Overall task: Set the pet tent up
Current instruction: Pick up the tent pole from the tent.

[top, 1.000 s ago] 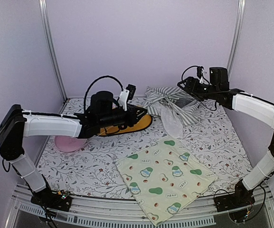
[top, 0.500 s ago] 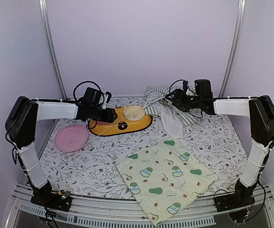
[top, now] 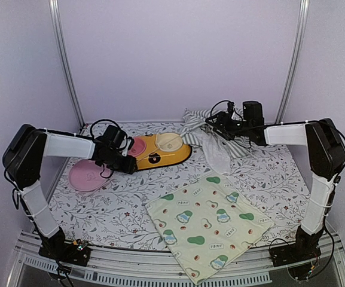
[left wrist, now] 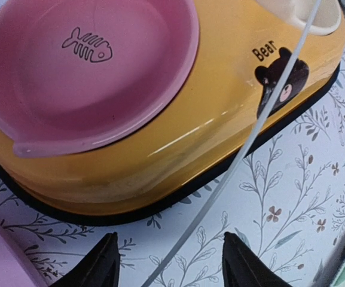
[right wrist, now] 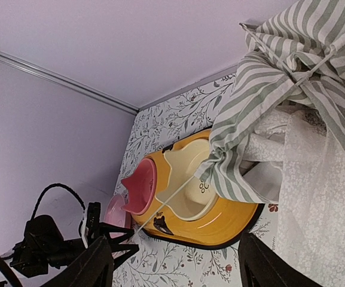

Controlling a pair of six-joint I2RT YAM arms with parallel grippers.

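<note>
Pole (left wrist: 244,149) sat loose in wide left gripper (left wrist: 171,245), might snag bowl (left wrist: 160,149) at 12 o'clock; right gripper (right wrist: 173,239) gaped too.

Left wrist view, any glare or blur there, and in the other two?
Left wrist: a glare streak on the orange bowl, left hand underexposed. Right wrist: pet tent sharp, right hand dark, soft. Top external: even, soft light.
</note>
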